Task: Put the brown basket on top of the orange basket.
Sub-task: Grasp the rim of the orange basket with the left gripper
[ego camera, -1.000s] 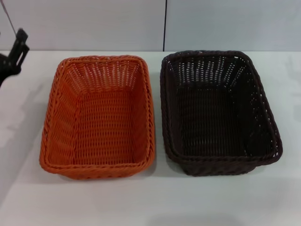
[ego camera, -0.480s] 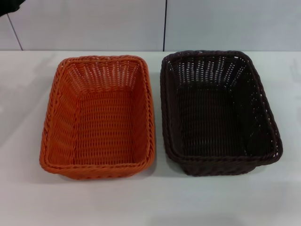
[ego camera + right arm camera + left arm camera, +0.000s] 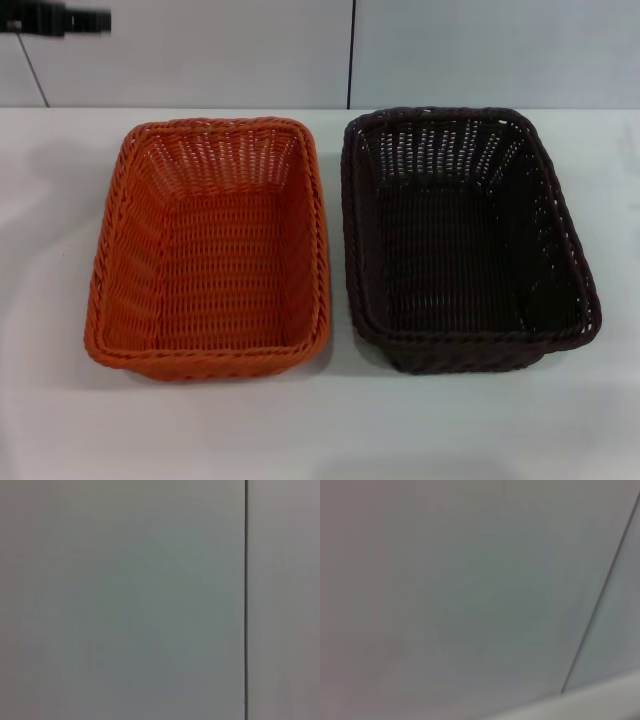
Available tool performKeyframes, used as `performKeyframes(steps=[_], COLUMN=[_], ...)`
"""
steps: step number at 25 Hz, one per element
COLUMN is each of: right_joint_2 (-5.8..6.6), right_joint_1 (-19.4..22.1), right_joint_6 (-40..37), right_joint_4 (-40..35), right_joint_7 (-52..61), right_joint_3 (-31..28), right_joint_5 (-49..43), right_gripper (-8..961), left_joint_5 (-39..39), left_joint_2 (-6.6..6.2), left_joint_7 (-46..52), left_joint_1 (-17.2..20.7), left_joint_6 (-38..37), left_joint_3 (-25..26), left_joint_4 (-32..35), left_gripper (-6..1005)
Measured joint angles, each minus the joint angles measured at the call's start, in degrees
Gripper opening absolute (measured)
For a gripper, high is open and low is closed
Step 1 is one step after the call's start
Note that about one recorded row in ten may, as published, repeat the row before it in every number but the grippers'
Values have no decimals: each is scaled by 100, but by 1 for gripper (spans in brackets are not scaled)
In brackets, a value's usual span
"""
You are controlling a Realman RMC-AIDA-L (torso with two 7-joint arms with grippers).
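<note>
Brown basket [image 3: 468, 240]: rests on the white table [image 3: 320, 425], on the robot's right side of the scene, open side up, with nothing inside. Its braided rim and sloping woven sides are fully visible in the head view. It is not on the other basket.
Orange basket [image 3: 210, 248]: stands on the same table to the left of the brown one, also open side up and holding nothing. The two long sides run side by side; the rims are just beside each other with a narrow strip of table between them, wider at the far end.
Alignment: both baskets lie roughly parallel, long axis running away from the robot, near ends about level with each other.
Left gripper [image 3: 55, 18]: only a dark, blurred shape at the top left corner of the head view, high above the table and well apart from both baskets. I cannot tell whether it is released or clenched; it grasps nothing that shows.
Right gripper: does not appear in any view.
Left wrist view: shows only a pale wall panel [image 3: 460, 590] with one dark seam [image 3: 600, 600] and a strip of light surface at one edge.
Right wrist view: shows only the pale wall panel with a straight dark seam.
Background: a light panelled wall [image 3: 200, 50] behind the table, with a dark vertical seam above the gap between the baskets.
</note>
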State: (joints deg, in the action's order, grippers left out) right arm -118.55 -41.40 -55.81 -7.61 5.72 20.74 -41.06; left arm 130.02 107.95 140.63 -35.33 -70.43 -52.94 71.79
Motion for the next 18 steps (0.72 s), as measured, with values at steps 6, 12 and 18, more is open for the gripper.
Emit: performKeyframes(steps=[6, 12, 18], right_joint_2=[0, -1, 0], right_joint_1=[0, 1, 1], right_joint_6=[1, -15, -27], right_joint_4=[-17, -21, -16], right_joint_7=[0, 0, 0], right_joint_3=[-5, 0, 0], right_joint_5=[12, 1, -17], right_gripper=[696, 696, 696], left_joint_5=[1623, 2715, 2890], left_joint_2=[317, 813, 946], left_joint_7=[888, 1267, 1470], left_joint_1=[-349, -406, -420], left_joint_6=[-1401, -1756, -1863], left_joint_3=[74, 26, 12], left_joint_4=[947, 1484, 1321], left_gripper=[660, 731, 818])
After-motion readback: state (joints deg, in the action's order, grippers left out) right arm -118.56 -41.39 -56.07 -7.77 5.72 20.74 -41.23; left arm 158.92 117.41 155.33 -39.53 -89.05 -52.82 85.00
